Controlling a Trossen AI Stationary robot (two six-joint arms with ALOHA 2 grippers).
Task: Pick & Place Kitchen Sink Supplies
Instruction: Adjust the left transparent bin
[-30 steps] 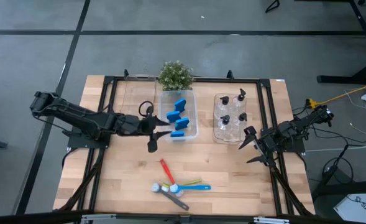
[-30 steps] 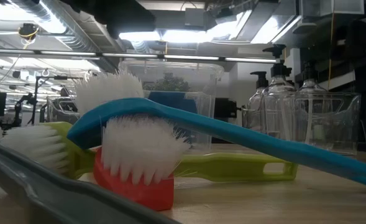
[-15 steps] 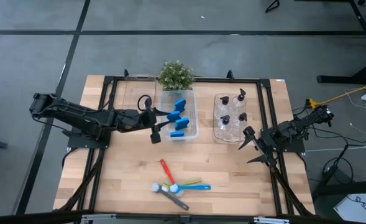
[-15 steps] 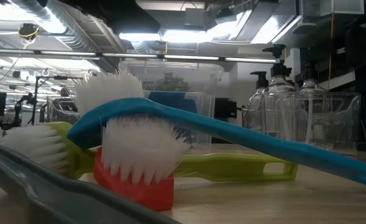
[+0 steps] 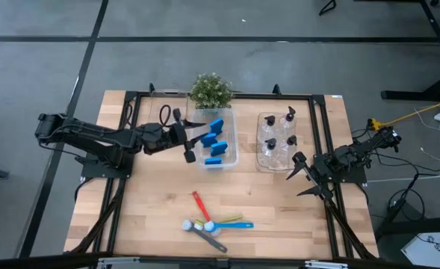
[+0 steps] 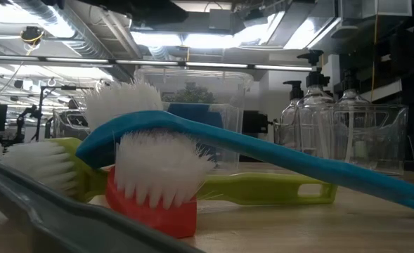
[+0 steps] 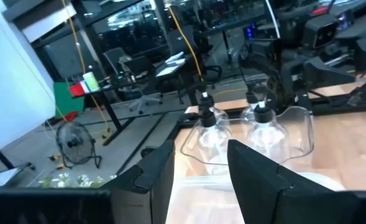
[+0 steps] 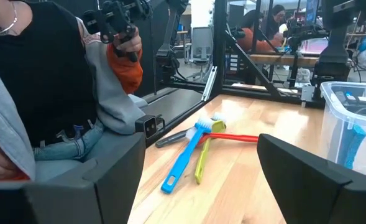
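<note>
Left gripper (image 5: 189,155) beside clear plastic sponge bin (image 5: 231,149), empty, fingers parted; right gripper (image 5: 298,176) wide open (idle).

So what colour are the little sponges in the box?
Blue: the small rectangular sponges in the clear plastic bin show best from the high view.

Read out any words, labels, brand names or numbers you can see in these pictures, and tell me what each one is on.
No text can be read with certainty.
Lettering on the white box on the floor beside the table: too small to read.
Clear pump bottles: no label visible.
Blue sponges: no print visible.
Brushes: no marking visible.
</note>
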